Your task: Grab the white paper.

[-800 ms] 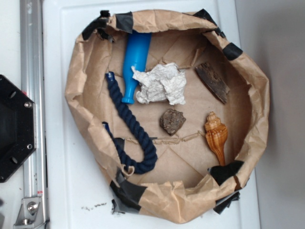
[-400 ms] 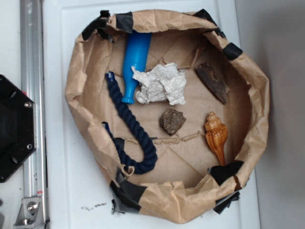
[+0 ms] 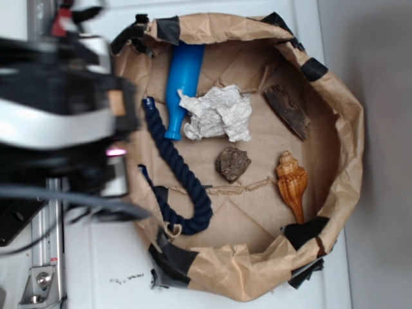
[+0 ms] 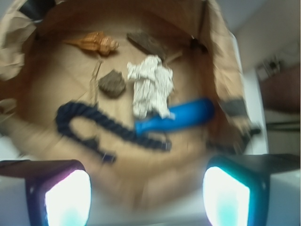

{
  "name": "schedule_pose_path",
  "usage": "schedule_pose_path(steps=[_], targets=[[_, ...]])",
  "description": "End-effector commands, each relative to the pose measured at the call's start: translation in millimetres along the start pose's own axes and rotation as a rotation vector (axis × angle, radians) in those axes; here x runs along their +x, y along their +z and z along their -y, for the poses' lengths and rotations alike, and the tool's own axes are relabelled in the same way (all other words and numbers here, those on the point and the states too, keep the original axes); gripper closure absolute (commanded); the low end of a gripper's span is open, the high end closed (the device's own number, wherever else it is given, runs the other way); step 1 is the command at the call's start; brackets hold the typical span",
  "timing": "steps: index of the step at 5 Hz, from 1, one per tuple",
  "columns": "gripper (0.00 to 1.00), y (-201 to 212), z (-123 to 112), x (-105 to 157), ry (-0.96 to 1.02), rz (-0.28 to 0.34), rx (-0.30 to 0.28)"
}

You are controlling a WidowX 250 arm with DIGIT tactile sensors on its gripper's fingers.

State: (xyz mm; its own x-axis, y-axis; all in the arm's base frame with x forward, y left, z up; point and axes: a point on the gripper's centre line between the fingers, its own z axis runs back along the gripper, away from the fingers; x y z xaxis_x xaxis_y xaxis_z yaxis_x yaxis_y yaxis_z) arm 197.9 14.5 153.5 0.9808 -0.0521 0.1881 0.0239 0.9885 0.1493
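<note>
Your gripper [image 4: 146, 188] hangs wide open and empty above the basin's near rim, well apart from the white paper [image 4: 149, 85] lying against the blue bottle [image 4: 181, 116].

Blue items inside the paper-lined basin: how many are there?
2. The bright blue bottle lies at upper left, touching the white paper; the navy rope curves along the left side. None appears hidden.

Robotics lab bench: white worktop [image 3: 96, 257], aluminium rail [image 3: 45, 257], round brown kraft-paper bin with black tape [image 3: 225, 277] holding assorted test objects.
</note>
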Motion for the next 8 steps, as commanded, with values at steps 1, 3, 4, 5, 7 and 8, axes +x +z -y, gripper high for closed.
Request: schedule_pose_path(steps=[1, 3, 4, 5, 7, 8], targets=[[0.0, -72, 6, 35, -0.117, 0.021, -0.043], [0.0, -131, 13, 51, -0.145, -0.023, -0.06], [1.0, -140, 4, 63, -0.136, -0.04, -0.011], [1.0, -124, -9, 73, -0.119, -0.034, 0.055], [1.0, -27, -11, 72, -0.085, -0.091, 0.023], [1.0, 10, -3, 60, 0.098, -0.06, -0.089]])
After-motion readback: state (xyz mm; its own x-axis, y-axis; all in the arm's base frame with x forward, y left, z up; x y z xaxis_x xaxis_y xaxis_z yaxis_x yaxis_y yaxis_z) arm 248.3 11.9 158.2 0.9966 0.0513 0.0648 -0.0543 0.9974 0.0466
